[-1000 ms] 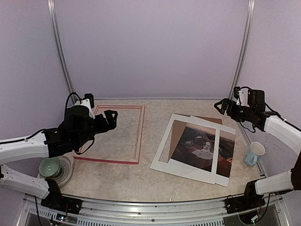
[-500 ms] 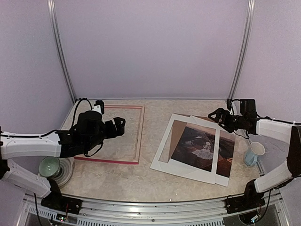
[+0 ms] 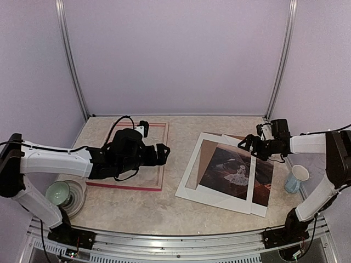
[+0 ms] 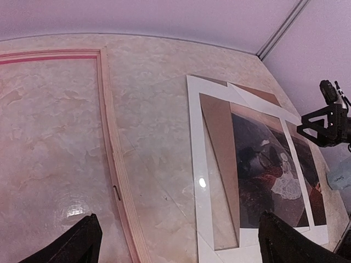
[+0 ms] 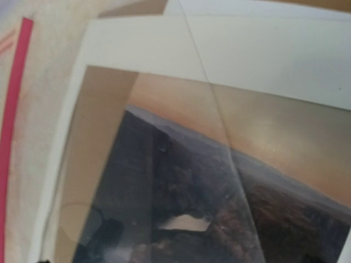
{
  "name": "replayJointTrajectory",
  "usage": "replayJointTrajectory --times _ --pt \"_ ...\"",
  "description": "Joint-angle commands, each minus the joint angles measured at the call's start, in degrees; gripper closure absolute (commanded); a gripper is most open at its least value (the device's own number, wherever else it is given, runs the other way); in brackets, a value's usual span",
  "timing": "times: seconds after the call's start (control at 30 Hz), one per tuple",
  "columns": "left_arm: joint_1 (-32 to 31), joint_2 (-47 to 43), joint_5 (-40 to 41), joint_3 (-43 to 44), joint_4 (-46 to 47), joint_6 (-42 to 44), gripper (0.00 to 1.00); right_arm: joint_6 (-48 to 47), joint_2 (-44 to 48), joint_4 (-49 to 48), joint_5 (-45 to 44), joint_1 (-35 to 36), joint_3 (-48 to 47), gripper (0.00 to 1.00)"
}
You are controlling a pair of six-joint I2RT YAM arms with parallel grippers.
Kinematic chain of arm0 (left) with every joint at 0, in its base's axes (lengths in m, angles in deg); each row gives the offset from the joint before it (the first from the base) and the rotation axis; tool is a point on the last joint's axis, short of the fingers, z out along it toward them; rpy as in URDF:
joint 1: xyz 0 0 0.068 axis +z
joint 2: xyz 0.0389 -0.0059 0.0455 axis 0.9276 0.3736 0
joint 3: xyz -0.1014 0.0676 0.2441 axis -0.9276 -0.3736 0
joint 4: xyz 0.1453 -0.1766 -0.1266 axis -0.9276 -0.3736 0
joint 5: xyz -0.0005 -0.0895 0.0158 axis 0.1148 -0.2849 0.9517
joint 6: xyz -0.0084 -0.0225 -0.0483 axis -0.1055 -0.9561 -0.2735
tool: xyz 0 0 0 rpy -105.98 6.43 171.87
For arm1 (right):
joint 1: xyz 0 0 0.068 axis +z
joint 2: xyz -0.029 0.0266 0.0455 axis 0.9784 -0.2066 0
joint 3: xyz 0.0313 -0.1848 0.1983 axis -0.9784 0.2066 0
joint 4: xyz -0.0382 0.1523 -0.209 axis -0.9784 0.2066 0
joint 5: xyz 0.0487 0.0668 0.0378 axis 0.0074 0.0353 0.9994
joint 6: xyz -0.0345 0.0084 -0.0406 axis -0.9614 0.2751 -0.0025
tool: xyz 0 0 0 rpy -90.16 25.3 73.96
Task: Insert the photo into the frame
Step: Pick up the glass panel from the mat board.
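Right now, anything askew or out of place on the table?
Yes. Right of the frame, the photo, white mat and brown backing board lie fanned at different angles, corners misaligned. The frame itself lies flat and empty.

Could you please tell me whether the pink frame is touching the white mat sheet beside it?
Apart. The top view shows bare tabletop between the frame and the white mat sheet; the left wrist view agrees.

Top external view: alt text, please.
A dark photo lies stacked with a white mat at right; an empty pink frame lies at left. The left tool hovers open over the frame's right rail, the right tool open above the stack's far corner.
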Motion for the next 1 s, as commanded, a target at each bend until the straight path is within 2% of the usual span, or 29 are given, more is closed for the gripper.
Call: replayJointTrajectory --times 0.0,0.23,0.6,0.97 --pt "-1.60 4.49 -3.27 4.55 -0.61 1.36 0.01 -3.76 -3.79 1.76 1.52 0.63 -1.93 0.01" --pt "-3.08 13.20 -5.61 11.12 -3.22 1.59 0.01 -4.61 -6.49 0.70 3.06 0.62 -1.98 0.01" --pt "-4.27 23.86 -9.74 15.95 -4.02 0.52 0.05 -4.66 -9.02 -0.08 4.90 0.62 -2.41 0.01" --pt "-5.45 29.48 -10.28 19.56 -5.32 0.19 0.06 -4.26 -10.62 -1.19 6.17 0.63 -1.96 0.01"
